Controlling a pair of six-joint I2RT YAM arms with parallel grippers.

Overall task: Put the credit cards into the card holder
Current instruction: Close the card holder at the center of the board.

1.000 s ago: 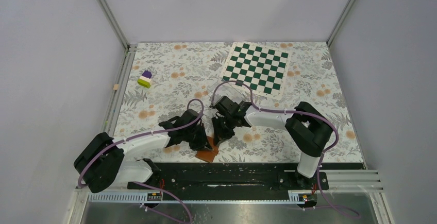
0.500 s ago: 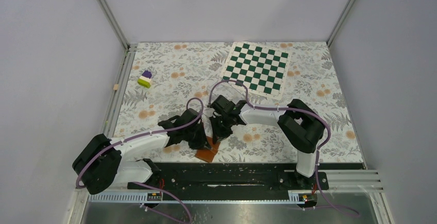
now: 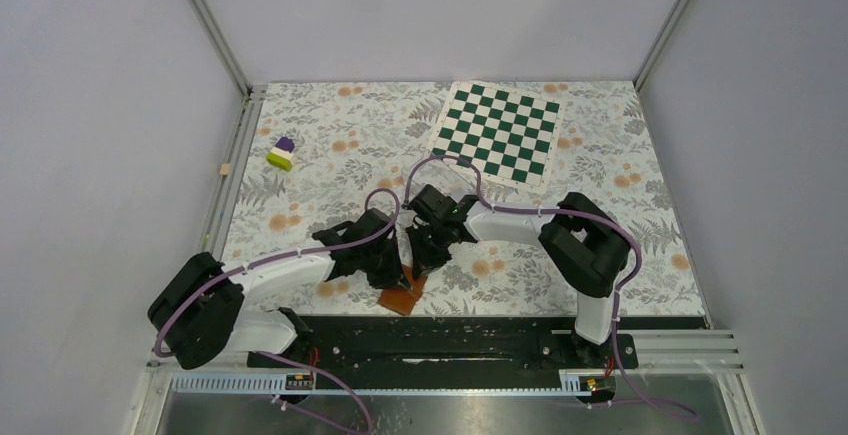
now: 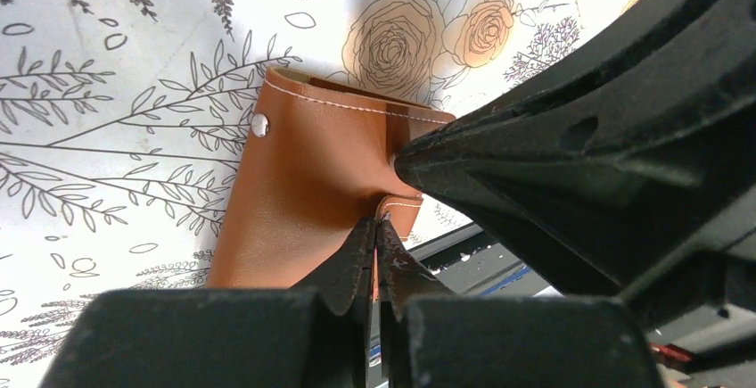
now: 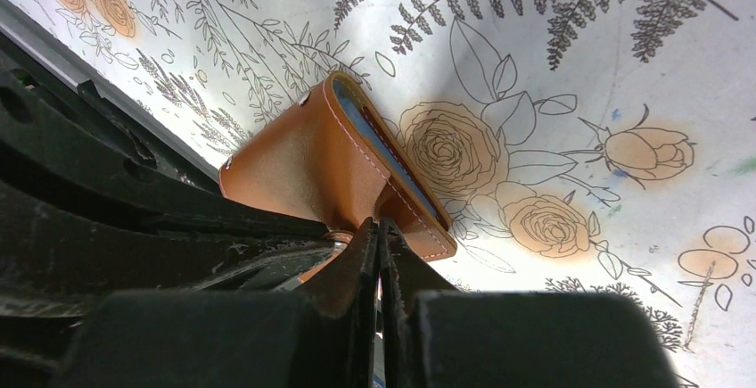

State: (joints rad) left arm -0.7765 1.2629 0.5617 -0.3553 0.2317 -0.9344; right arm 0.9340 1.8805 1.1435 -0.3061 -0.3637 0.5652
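Note:
The card holder [image 3: 403,300], a small brown leather wallet, lies at the near edge of the table between my two arms. In the left wrist view the card holder [image 4: 308,178] shows its outer side with a metal snap [image 4: 259,124], and my left gripper [image 4: 376,227] is shut on its lower edge by the small tab. In the right wrist view the card holder [image 5: 330,160] gapes a little and shows a blue-grey inner pocket [image 5: 357,113]. My right gripper [image 5: 379,227] is shut on a flap of it. From above, left gripper [image 3: 397,277] and right gripper [image 3: 420,263] nearly touch. The credit cards are out of view.
A green-and-white checkerboard mat [image 3: 498,133] lies at the back right. A purple-and-green block [image 3: 282,153] sits at the back left, with a small beige cube [image 3: 225,168] on the left rail. The black base rail [image 3: 470,340] runs right in front of the wallet.
My right gripper has shifted slightly left toward the wallet and its jaws are still closed. The left arm has edged a little to the right; the wallet stays in place.

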